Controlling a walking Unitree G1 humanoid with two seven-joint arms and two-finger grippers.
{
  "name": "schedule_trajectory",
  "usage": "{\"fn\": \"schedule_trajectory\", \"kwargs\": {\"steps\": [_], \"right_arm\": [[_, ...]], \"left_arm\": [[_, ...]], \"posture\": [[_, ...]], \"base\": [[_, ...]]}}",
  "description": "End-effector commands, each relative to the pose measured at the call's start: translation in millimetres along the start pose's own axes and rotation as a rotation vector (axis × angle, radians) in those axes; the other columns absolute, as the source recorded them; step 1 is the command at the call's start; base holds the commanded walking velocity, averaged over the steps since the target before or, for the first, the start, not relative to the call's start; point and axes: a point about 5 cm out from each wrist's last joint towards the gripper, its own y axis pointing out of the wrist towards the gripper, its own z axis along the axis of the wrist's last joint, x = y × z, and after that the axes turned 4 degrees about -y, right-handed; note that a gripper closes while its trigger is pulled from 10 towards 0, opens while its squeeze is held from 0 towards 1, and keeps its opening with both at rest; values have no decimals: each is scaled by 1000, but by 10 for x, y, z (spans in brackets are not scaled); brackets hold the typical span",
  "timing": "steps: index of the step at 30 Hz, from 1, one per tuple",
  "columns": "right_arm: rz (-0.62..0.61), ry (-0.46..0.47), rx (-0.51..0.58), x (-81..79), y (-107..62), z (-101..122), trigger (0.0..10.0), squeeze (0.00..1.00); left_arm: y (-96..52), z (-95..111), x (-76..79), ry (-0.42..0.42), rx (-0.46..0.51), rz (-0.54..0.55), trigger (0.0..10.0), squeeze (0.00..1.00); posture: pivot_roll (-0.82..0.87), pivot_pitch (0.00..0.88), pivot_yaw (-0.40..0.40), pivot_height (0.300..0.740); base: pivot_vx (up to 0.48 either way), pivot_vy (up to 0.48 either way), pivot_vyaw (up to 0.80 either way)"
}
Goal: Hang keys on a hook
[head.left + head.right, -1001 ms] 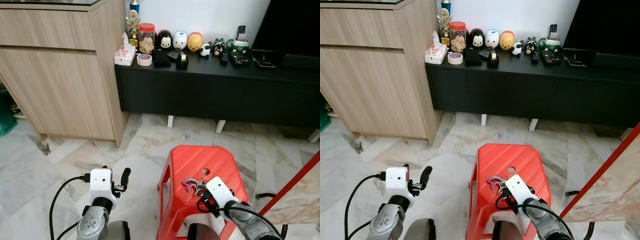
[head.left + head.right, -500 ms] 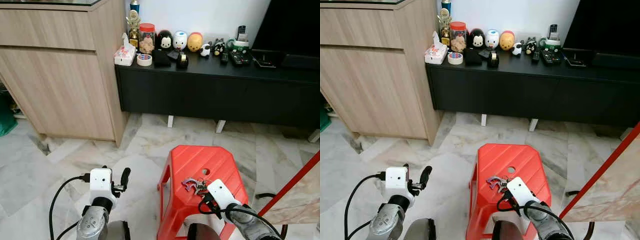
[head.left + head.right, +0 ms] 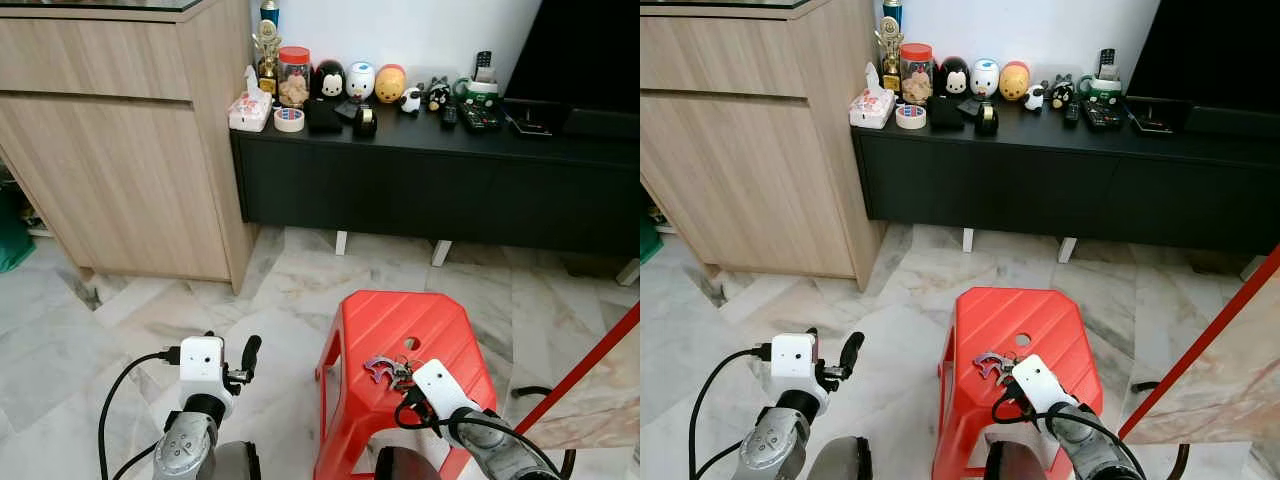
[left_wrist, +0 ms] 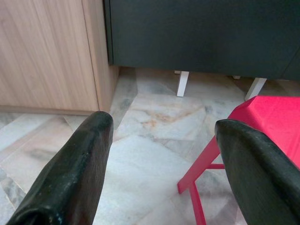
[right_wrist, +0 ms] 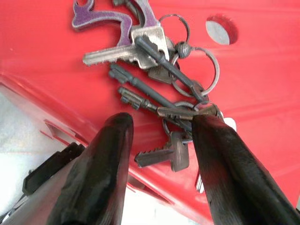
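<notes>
Lying on the red plastic stool [image 3: 400, 330], one bunch of metal keys [image 5: 159, 93] with a purple tag sits beside the seat's round hole. Right pincer [image 5: 161, 145] spread, its two fingers straddling the bunch. Left pincer [image 4: 164, 159] released above marble floor [image 3: 120, 320]. One clear snack jar [image 3: 293, 77] stands on the black counter [image 3: 420, 130].

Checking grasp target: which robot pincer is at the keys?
The right pincer, open over the keys on the red stool. The left pincer hangs open above the floor.
</notes>
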Motion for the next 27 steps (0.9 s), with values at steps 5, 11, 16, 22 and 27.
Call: {"fn": "schedule_trajectory", "kwargs": {"steps": [5, 11, 16, 22, 27], "right_arm": [[11, -13, 19, 19, 17, 70, 0, 0], [17, -14, 23, 2, 23, 81, 0, 0], [19, 11, 24, -11, 27, 79, 0, 0], [17, 15, 23, -13, 29, 78, 0, 0], [16, 16, 22, -16, 30, 74, 0, 0]], "left_arm": [[2, 11, -26, 8, 1, 16, 10000, 0], [-5, 7, -34, 11, -1, 19, 10000, 0], [9, 21, -72, 13, 3, 37, 10000, 0], [7, 20, -91, 19, 0, 37, 10000, 0], [3, 15, -87, 18, -4, 35, 10000, 0]], "posture": [[94, 0, -85, 603], [101, 0, -88, 603], [101, 0, -88, 603], [102, 0, -85, 603], [103, 0, -84, 603]], "base": [[0, 0, 0], [0, 0, 0], [0, 0, 0], [0, 0, 0], [0, 0, 0]]}}
